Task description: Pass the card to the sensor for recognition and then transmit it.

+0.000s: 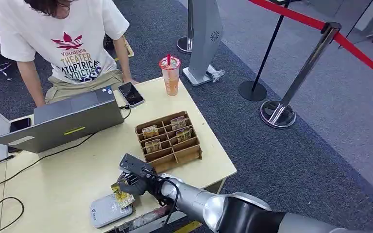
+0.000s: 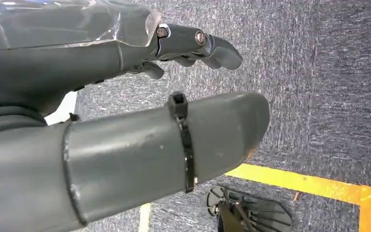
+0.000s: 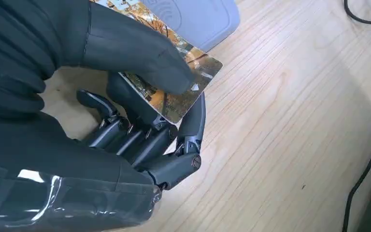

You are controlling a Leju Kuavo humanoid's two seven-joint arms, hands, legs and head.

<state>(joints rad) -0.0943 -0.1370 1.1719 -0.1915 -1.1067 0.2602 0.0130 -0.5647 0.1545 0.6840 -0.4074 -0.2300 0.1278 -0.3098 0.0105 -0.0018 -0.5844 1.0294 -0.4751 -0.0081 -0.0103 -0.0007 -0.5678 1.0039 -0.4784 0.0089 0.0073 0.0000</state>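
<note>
Fingers (image 3: 147, 140) of right hand (image 1: 135, 183) curled under card (image 3: 183, 92), thick thumb pressed on top: card pinched, held flat-ish over table (image 1: 68, 184), near front edge. Card face w/ autumn-coloured print; in head view long axis roughly front-to-back, free end toward sensor (image 1: 108, 210), overlapping its right top corner. Touching sensor or hovering just above: can't tell. Sensor = flat grey-white pad w/ wave mark, lying at table front edge.

L to R across head view: black cable (image 1: 2, 206) looping at table's left side; dark phone (image 1: 19, 124) at far left corner; open grey laptop (image 1: 63, 121) w/ back toward robot, another cable trailing from it across tabletop; person in white printed T-shirt (image 1: 68, 43) leaning in behind laptop; second phone (image 1: 131, 94) beside laptop's right edge. Then wooden card rack (image 1: 170, 141), several slots, four w/ cards upright in them, just beyond right hand and apart from it. Iced drink cup w/ red straw (image 1: 170, 75) at far right corner. Off table: grey stand base (image 1: 201, 73), stanchion posts w/ red belt (image 1: 315, 53) on blue-grey carpet.

Between card and sensor, no obstacle visible; rack close behind hand.

Left hand (image 2: 193, 46) hanging over carpet, holding nothing, fingers loosely curled and apart from thumb; yellow floor tape (image 2: 319, 186) below.
</note>
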